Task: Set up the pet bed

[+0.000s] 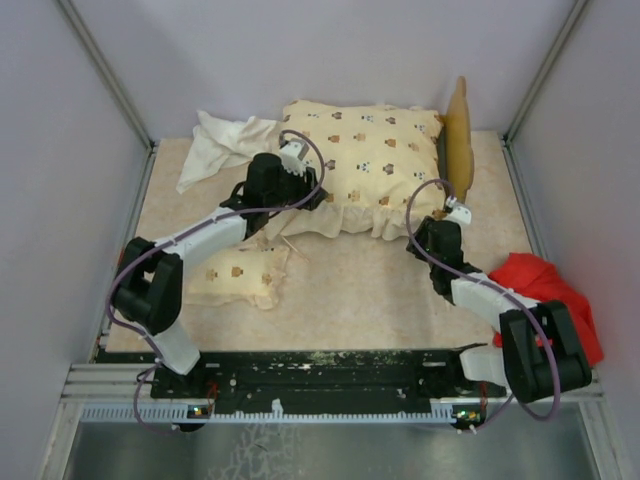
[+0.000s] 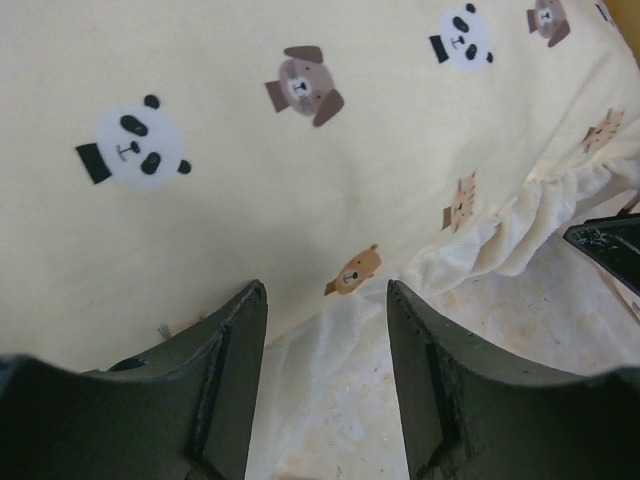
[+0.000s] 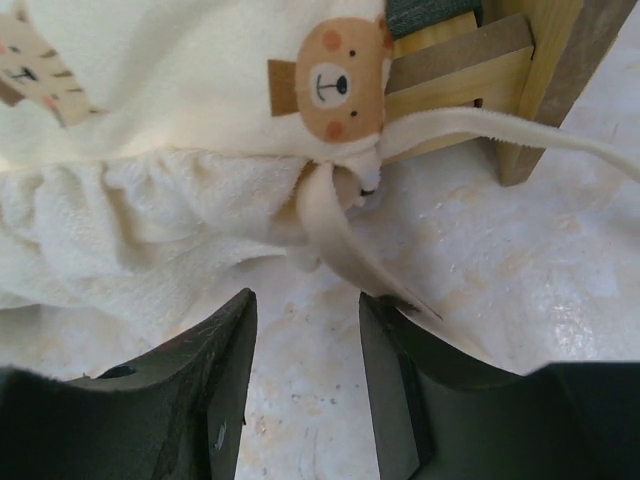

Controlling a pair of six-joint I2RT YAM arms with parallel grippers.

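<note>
The table (image 1: 380, 290) carries the pet bed at its far side: the wooden bed frame (image 3: 520, 60) is almost hidden under the cream animal-print cushion (image 1: 365, 160), with only the wavy headboard (image 1: 460, 135) standing up at the right end. The frame looks stiff and light, while the cushion is soft and floppy and would sag if lifted by one corner, so its frilled edge (image 3: 150, 210) or both near corners seem the best places to pinch. The small matching pillow (image 1: 240, 275) lies on the table close to the bed, under the left arm (image 1: 210, 232); it should be light and easy to nip at an edge. That arm reaches forward over the cushion's near left corner, jaws released with bare table showing between them. The right arm (image 1: 470, 290) bends in toward the near right corner beside the headboard, jaws also released, a cloth tie (image 3: 335, 240) trailing across one finger but not clamped.
</note>
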